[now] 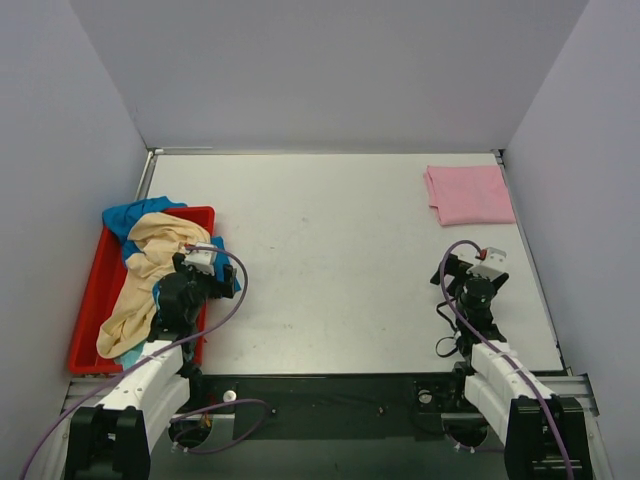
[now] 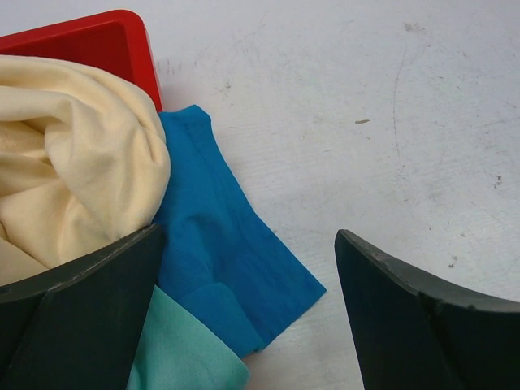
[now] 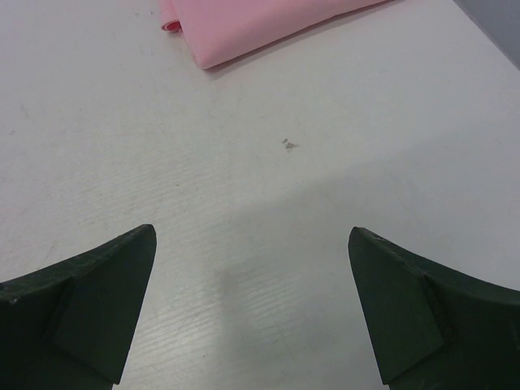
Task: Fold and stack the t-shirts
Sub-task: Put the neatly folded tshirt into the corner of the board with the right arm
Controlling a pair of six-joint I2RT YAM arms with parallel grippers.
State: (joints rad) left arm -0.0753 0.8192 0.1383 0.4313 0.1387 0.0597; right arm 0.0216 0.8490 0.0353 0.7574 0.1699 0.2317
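Note:
A folded light pink t-shirt lies flat at the table's far right; its near edge shows in the right wrist view. A cream-yellow t-shirt is heaped in the red tray, over a blue t-shirt and a teal one. The cream-yellow shirt and the blue shirt spill over the tray's right side. My left gripper is open and empty just above that spill. My right gripper is open and empty over bare table, short of the pink shirt.
The red tray's corner shows in the left wrist view. Grey walls enclose the table on three sides. The arm bases and purple cables sit at the near edge.

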